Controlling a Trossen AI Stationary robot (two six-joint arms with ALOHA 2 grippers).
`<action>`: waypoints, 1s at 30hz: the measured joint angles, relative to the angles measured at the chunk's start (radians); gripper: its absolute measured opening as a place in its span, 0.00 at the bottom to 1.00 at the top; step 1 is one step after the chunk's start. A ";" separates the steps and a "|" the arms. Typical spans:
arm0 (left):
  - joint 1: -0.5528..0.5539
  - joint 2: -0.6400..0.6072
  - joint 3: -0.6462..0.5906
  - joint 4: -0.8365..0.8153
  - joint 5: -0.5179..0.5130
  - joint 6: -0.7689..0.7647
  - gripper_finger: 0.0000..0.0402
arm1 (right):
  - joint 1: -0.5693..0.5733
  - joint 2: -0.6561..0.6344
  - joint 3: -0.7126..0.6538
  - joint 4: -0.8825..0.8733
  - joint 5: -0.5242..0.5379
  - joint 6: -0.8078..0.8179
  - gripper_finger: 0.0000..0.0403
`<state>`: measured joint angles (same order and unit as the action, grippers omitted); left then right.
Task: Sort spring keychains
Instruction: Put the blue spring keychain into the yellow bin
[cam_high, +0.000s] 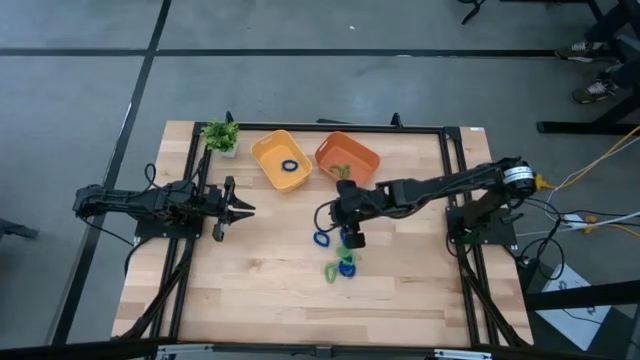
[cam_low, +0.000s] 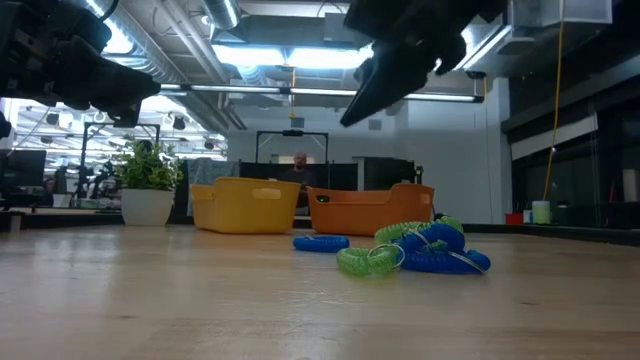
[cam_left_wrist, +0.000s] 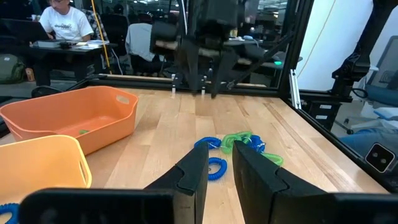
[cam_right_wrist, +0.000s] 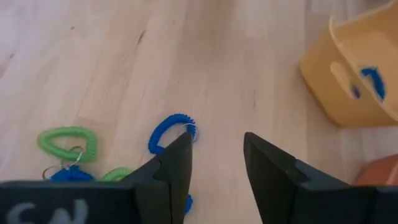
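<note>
Wooden slats make up the table (cam_high: 260, 290), seen from above inside a dark frame on a grey floor; the left gripper (cam_high: 243, 209) waits at the left side, its fingers nearly together and holding nothing; the right gripper (cam_high: 341, 213) reaches in over the middle, just above a lone blue keychain (cam_high: 322, 239), and from here I cannot tell how its jaws stand; a tangle of blue and green keychains (cam_high: 343, 267) lies a little nearer the front edge; at the back stand a plant (cam_high: 220, 135), a yellow tray (cam_high: 281, 160) with a blue keychain (cam_high: 290, 165) in it, and an orange tray (cam_high: 347, 156) with something green in it. Level with the table, the lone blue keychain (cam_low: 320, 243) lies in front of the gap between the trays, the tangle (cam_low: 415, 250) to its right, and the right arm hangs dark overhead. From the left wrist, its own fingers partly hide the blue keychain (cam_left_wrist: 214, 169), with the tangle (cam_left_wrist: 245, 143) beyond; a person sits at a desk in the background. From the right wrist, the right gripper (cam_right_wrist: 217, 140) shows a narrow empty gap, one finger just covering an end of the blue keychain (cam_right_wrist: 169, 129); the yellow tray (cam_right_wrist: 348, 74) stands well apart.
</note>
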<state>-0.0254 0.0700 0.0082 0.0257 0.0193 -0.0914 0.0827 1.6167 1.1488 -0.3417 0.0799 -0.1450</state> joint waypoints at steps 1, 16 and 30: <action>0.000 0.000 0.000 0.000 0.000 0.000 0.17 | 0.000 0.016 0.000 0.002 0.006 0.006 0.36; 0.000 0.000 0.000 0.000 0.000 0.000 0.17 | -0.002 0.172 -0.001 0.085 0.015 -0.023 0.36; 0.000 0.000 0.000 0.000 0.000 0.000 0.17 | 0.004 0.223 -0.001 0.118 0.015 0.261 0.36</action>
<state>-0.0254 0.0700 0.0082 0.0257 0.0189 -0.0914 0.0865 1.8399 1.1481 -0.2234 0.0948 0.1155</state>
